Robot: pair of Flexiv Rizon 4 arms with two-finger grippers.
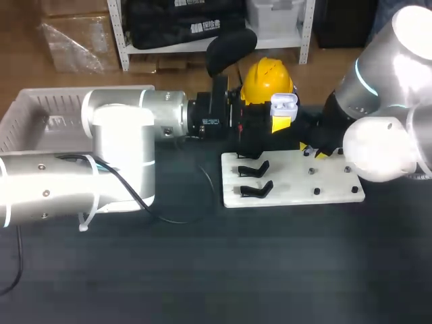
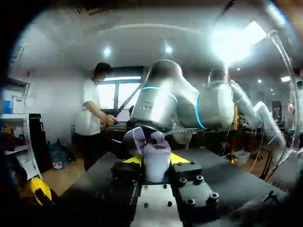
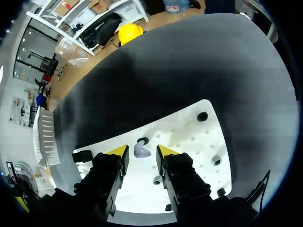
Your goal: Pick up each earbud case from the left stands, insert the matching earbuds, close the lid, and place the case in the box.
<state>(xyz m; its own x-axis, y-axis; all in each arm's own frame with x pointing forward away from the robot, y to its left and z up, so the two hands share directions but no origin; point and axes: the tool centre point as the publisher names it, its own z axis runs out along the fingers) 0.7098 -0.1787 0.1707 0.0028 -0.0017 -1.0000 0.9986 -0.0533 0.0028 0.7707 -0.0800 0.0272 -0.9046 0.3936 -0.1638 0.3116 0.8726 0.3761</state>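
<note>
Near edge first: white board (image 1: pixel 290 197), two black stands (image 1: pixel 254 179) on its left half, pegs on the right half. Over the board's far-right part hangs the R gripper (image 3: pixel 143 149), yellow tips apart, nothing gripped. The earbud (image 3: pixel 140 152) stands up off the board, in the gap betw. the tips and apart from both, a small black peg holding it from below. Its stem runs down into the peg. Farther back, past the board's far edge, the L gripper (image 2: pixel 156 159) is clamped on the case (image 1: pixel 284 103), upright, lid swung open. So: R arm is the nearer one by far. Looks like it just pinches where it is, then carries far-left to the open case. Box (image 1: pixel 27 111) sits far left, well apart.
</note>
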